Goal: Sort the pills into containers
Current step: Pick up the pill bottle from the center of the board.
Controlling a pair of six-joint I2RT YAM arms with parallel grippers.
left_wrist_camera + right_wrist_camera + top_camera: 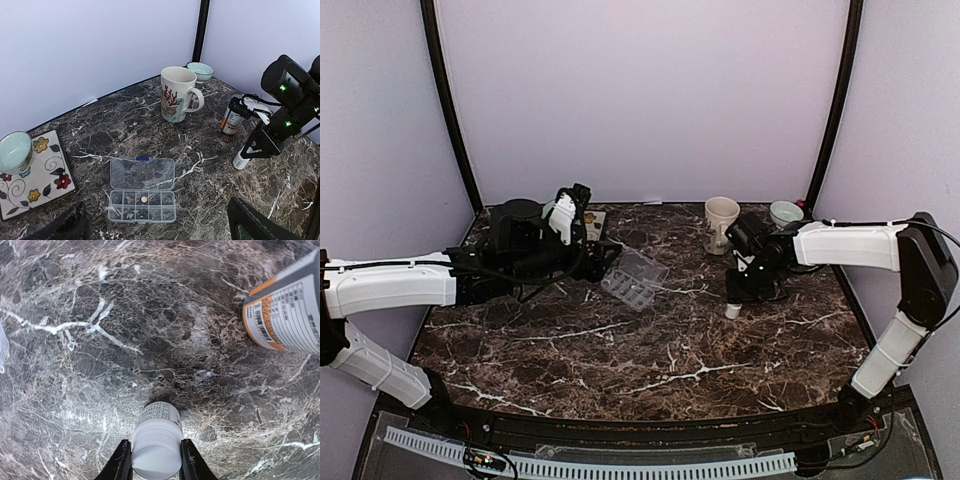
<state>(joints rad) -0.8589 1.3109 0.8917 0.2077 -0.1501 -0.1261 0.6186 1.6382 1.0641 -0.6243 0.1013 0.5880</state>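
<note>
The clear pill organizer (635,280) lies with its lid open near the table's middle. In the left wrist view its cells (142,205) hold one small pale pill (144,199) in the middle cell of the far row. My left gripper (156,221) hovers wide open on the near side of the organizer, with nothing between its fingers. Out to the right, my right gripper (155,447) is shut on the cap end of the small white bottle (156,440), which stands on the marble (732,311).
An orange pill bottle (287,315) stands just beyond the white one (241,159). A cream mug (721,222) and a pale green bowl (786,213) sit at the back right. A floral tile (35,172) with a small bowl (14,150) lies at the back left.
</note>
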